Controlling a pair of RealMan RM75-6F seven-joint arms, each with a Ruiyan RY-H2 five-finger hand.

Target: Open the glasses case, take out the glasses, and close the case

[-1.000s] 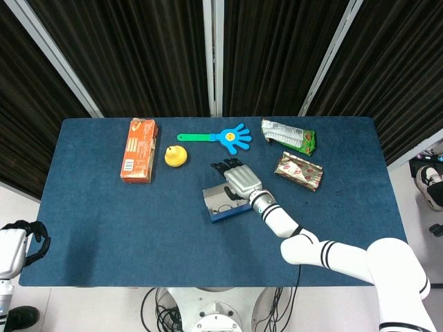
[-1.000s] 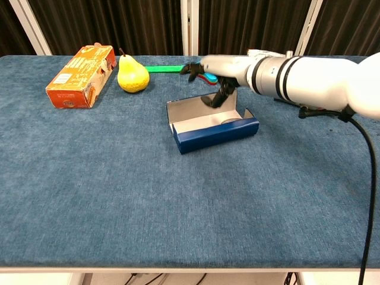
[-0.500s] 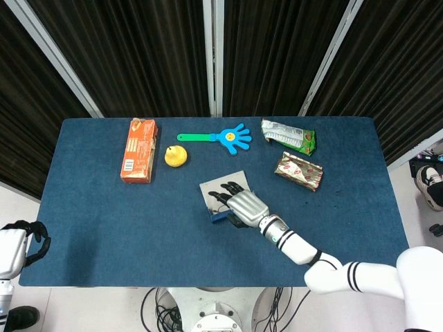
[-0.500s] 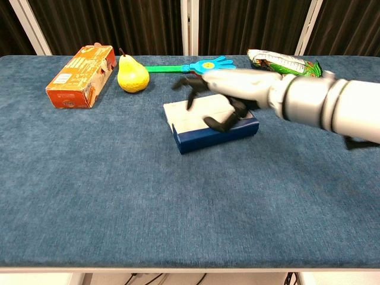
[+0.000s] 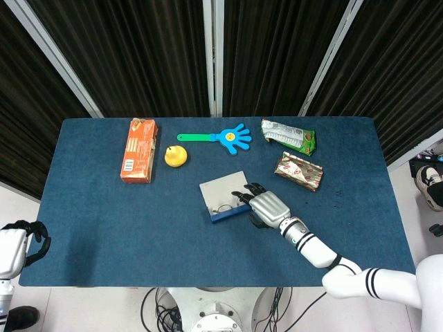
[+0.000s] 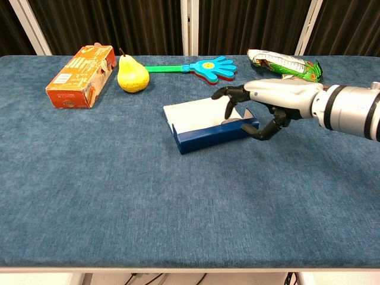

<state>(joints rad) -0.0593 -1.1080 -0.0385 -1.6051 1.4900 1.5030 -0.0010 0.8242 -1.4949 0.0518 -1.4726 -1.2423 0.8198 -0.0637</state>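
Note:
The blue glasses case (image 5: 225,214) (image 6: 215,134) lies open mid-table, its pale lid (image 5: 223,187) (image 6: 198,112) leaning back. The glasses (image 5: 223,205) show inside in the head view; in the chest view only a bit of them peeks over the case's front wall. My right hand (image 5: 265,207) (image 6: 261,107) is at the case's right end, fingers spread and curved over that end, thumb beside the front corner, holding nothing. My left hand (image 5: 24,238) hangs off the table's near left corner, fingers curled in, empty.
An orange carton (image 5: 138,149) (image 6: 82,75) and a yellow pear (image 5: 176,155) (image 6: 132,75) sit at the back left. A blue hand-shaped clapper (image 5: 216,137) (image 6: 205,67) lies behind the case. Two snack packets (image 5: 288,134) (image 5: 298,171) lie at the back right.
My right hand drew back from over the lid to the case's right end. The lid went from upright to leaning back, showing the glasses. The left hand stayed still.

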